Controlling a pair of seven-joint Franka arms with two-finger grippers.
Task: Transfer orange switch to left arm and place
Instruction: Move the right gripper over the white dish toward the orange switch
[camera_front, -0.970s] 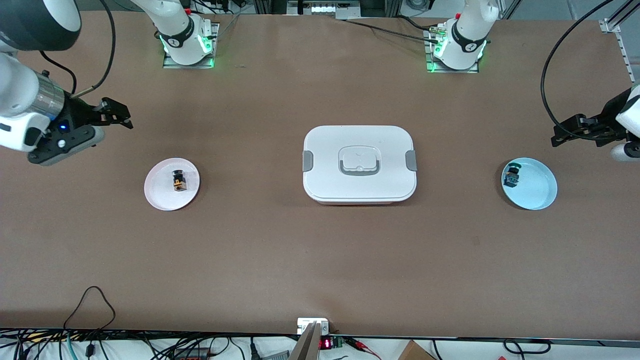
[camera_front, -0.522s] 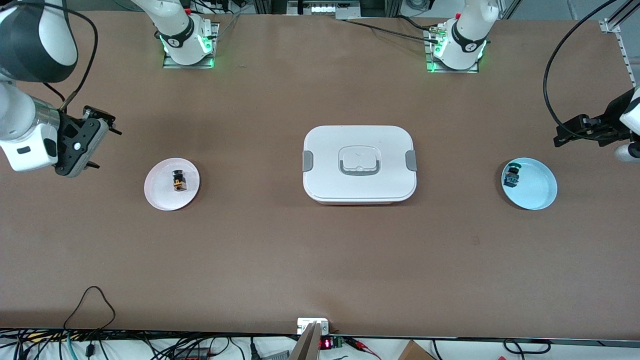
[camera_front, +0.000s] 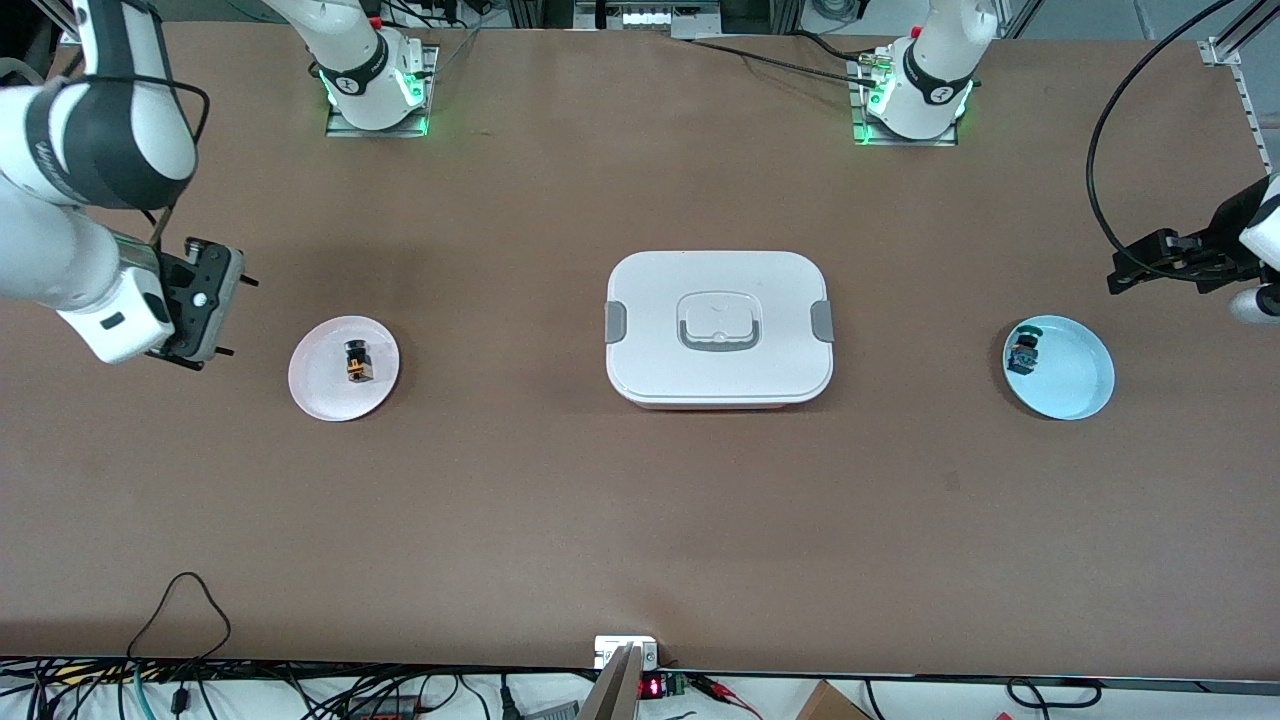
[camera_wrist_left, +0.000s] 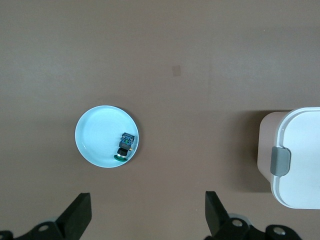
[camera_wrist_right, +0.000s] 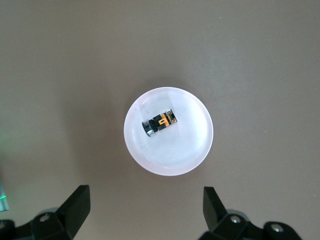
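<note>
While the orange switch (camera_front: 358, 364) lies on the pink plate (camera_front: 318, 392), the right tool (camera_front: 212, 312) is held wide open and empty beside that plate; the left tool (camera_front: 1128, 272) waits, also open and empty.

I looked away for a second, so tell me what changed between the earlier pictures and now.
The right gripper turned to point down at the table and shifted a little nearer the front camera, beside the pink plate. Its fingers stayed open and took hold of nothing. The left gripper barely moved, waiting open near the blue plate. The orange switch, the green switch and the box stayed put.
</note>
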